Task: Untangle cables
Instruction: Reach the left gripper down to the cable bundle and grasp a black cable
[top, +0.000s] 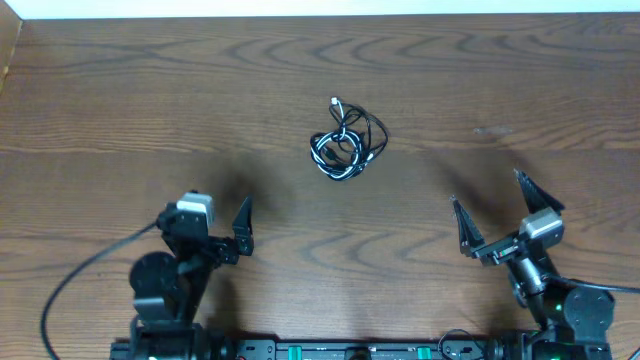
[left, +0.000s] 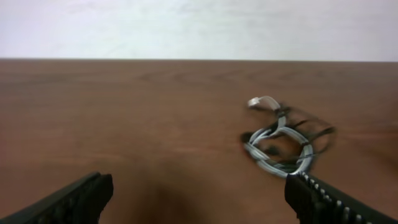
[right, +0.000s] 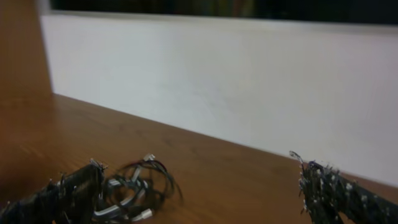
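starting near the robot, the left fingers (left: 74, 200) are spread wide and hold nothing, and the right fingers (top: 464, 230) are the same. both are moving above the near part of the tabletop (top: 150, 100), well apart. further out, in the middle, the cables (top: 345, 146) lie in one small knotted heap, mostly black, with a white cord (left: 256, 152) looped through and its little plug (left: 261, 101) poking out on the far side. i think the step now is to reach out. it would be best to pin a black loop with one side and pull the white end gently, so the knot does not tighten. there are no boxes or bowls here. past the heap is a pale wall (right: 217, 81).
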